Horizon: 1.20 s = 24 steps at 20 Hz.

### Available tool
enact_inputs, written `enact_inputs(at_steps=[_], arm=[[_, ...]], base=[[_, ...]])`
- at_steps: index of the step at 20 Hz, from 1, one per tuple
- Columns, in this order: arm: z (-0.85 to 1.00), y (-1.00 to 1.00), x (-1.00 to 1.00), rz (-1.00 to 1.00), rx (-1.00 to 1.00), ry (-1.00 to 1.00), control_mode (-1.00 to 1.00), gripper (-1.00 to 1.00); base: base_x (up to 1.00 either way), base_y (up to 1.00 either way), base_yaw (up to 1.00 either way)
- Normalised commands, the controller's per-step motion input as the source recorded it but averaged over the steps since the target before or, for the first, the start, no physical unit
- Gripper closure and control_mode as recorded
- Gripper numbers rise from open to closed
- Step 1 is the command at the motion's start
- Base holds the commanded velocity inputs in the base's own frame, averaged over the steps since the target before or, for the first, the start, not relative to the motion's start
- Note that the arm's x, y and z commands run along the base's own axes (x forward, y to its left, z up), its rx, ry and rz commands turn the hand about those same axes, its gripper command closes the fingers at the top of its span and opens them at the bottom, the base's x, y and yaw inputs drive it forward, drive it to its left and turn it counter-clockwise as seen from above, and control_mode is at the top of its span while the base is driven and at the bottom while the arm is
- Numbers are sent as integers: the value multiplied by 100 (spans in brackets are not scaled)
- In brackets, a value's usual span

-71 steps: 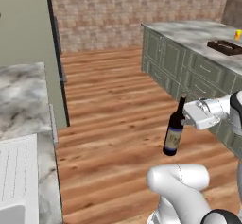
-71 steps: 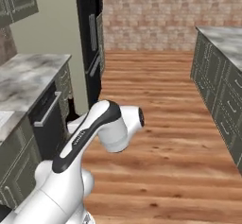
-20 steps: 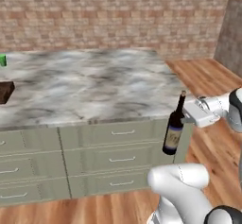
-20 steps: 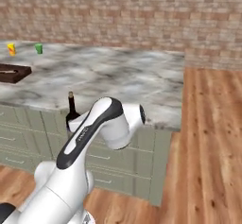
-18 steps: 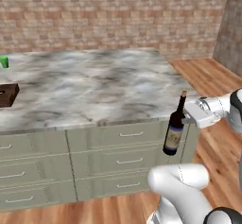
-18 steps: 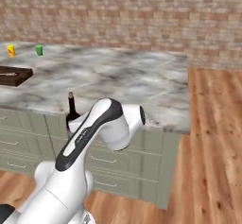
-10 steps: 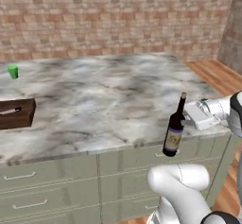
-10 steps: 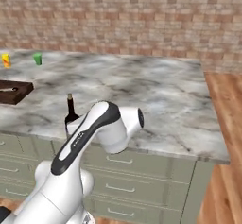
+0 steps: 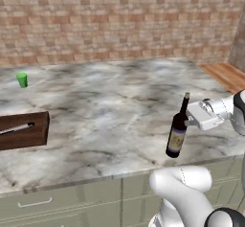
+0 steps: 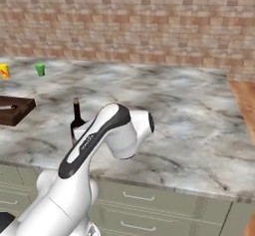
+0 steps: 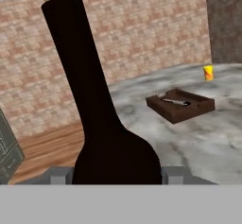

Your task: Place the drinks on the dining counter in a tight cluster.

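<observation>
The fingers (image 11: 116, 175) are clenched on the wine bottle (image 9: 177, 129), one small grey tip on each side of its dark shoulder in the hand view, so that the bottle sits squarely between them and its neck runs up and away from the hand to a tan foil top. In the left base view the bottle hangs upright with the white hand pressed against its upper body from the right (the pale label sits low on the glass, below the grip). It is held above the near right part of the marble tabletop (image 9: 105, 106), its base near the front edge; whether the base touches the stone I cannot tell. In the right base view the bottle's neck and shoulder (image 10: 76, 119) rise just behind the arm's white elbow, again over the front strip of the tabletop. By count: one wine bottle; one dark wooden tray (image 9: 21, 130) lying on the tabletop well to the bottle's left, with a slim silver utensil in it; one green cup (image 9: 22, 80) far to the bottle's left toward the back of the tabletop; one yellow cup (image 10: 4, 71) just beside the green cup, farther from the bottle. A brick wall (image 9: 119, 20) stands behind the tabletop, and sage-green drawer fronts (image 10: 149, 205) run below its front edge.
</observation>
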Motion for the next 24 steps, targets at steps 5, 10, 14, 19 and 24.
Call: enact_inputs(at_steps=[5,10,14,19,24], arm=[[0,0,0,0,0,0,100,100],[0,0,0,0,0,0,100,100],[0,0,0,0,0,0,100,100],[0,0,0,0,0,0,100,100],[0,3,6,0,0,0,-100,100]], base=[[48,36,-13],[29,10,-19],[0,0,0],[0,0,0],[2,1,0]])
